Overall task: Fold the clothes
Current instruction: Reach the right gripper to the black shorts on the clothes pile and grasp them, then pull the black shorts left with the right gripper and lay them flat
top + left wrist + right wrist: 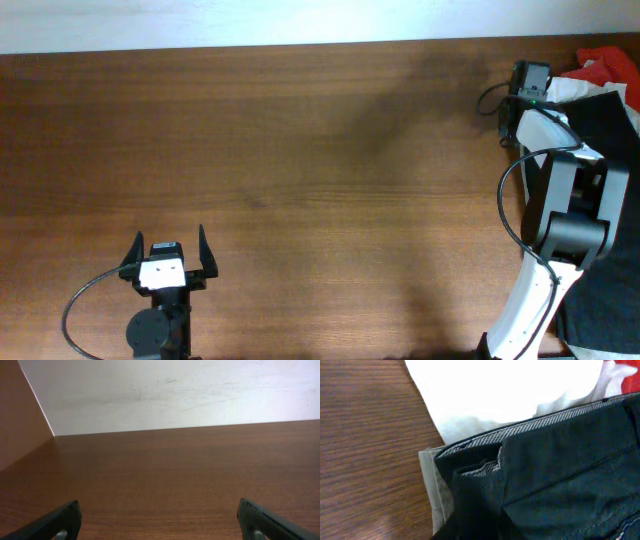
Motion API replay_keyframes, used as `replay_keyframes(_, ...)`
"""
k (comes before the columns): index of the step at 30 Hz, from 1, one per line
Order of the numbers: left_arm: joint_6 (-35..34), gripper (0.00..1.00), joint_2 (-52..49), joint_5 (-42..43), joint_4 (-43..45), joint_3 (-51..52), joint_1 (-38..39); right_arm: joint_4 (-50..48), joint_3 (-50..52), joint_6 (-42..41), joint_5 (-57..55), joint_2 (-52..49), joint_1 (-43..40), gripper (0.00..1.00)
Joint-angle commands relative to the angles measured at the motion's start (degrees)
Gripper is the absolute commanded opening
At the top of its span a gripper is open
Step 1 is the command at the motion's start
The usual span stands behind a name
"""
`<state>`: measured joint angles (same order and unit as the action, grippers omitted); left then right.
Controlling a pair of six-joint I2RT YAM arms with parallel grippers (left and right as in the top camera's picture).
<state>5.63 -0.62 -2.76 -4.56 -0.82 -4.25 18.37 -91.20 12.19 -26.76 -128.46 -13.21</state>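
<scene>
**A:** Where do the clothes (608,120) lie?

**B:** At 3 o'clock on the tabletop (300,150). They form a heap of a black garment (618,135), a white garment (505,390) and a red garment (605,62), cut off by the frame edge.

**A:** And close up?

**B:** The black cloth shows a grey woven lining (520,435) and lies over the white. A pale strip (432,485) runs along its 9 o'clock edge.

**A:** The pincers?

**B:** The left pincer (170,238), at 7 o'clock, has its fingers apart and holds nothing. The right pincer (528,85) is at the heap, toward 2 o'clock. Its fingers are nearly closed.

Brown wood-grain table (300,150) against a plain, faintly scuffed white wall (175,395).
</scene>
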Motion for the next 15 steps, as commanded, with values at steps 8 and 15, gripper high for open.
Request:
replay_keyframes(8,0.94,0.99,0.26,0.46,-0.04,0.31,0.20,0.70,-1.84,-8.20,-2.21,11.10,-0.31,0.04)
replay_keyframes(15,0.94,0.99,0.26,0.46,-0.04,0.31,0.20,2.62,-1.84,-11.21,2.99,19.39,0.66,0.04)
